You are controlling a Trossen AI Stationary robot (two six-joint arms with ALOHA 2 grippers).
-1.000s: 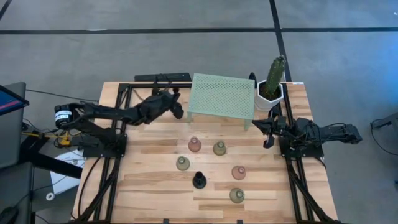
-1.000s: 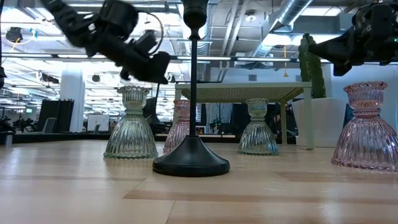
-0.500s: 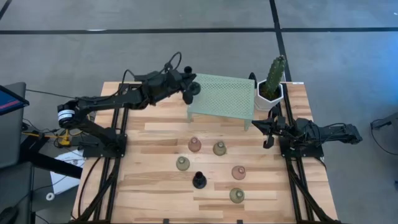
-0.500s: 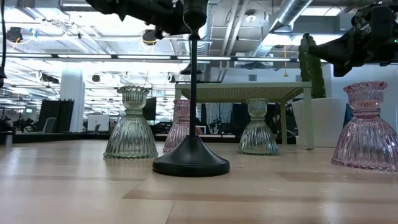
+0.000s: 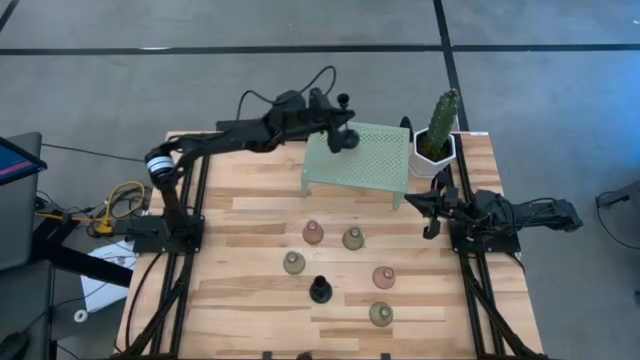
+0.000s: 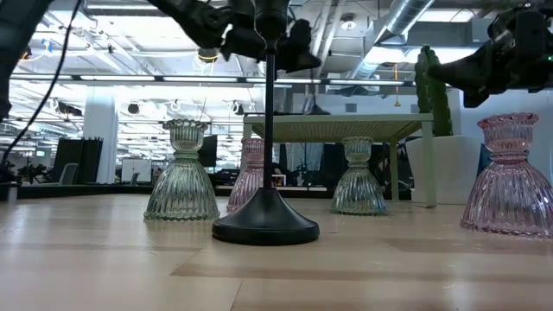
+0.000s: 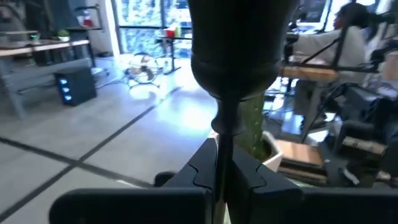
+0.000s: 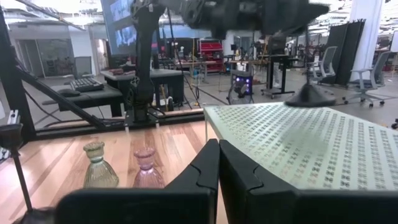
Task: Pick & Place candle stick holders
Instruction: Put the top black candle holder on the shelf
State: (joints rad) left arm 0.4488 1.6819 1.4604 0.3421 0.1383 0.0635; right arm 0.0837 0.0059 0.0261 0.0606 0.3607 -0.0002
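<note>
Seen from overhead, with twelve o'clock at the table's far edge, the left gripper [image 5: 345, 138] hangs over the mint-green mesh stand [image 5: 372, 160], its fingers pinched tight on the thin stem of a tall black candle stick holder [image 7: 239, 37]. The holder's long axis runs straight up and down: the cup points to the ceiling above the fingers, and the round base points down at the mesh. The base sits toward ten o'clock of the stand's centre. The right wrist view puts it on the mesh or just above it; whether the two touch cannot be told.

The coming move looks to turn on more than that short vertical gap. The landing spot lies farther toward three o'clock than the claw, so what the set-down appears to need is a straight drop and a release with the stem kept plumb, after some sideways travel.

Six more holders stand upright on the wooden table [image 5: 240, 220] at six o'clock of the stand: a pink holder [image 5: 313, 233] and a green holder [image 5: 352, 238] nearest it, then another green holder [image 5: 293, 263], a second pink one [image 5: 383, 277], a second thin-stemmed black holder [image 5: 319, 290] and a third green one [image 5: 380, 314].

The right gripper [image 5: 432, 213] waits at three o'clock of that cluster, fingers pressed together on nothing. The left arm alone is on the stand.
</note>
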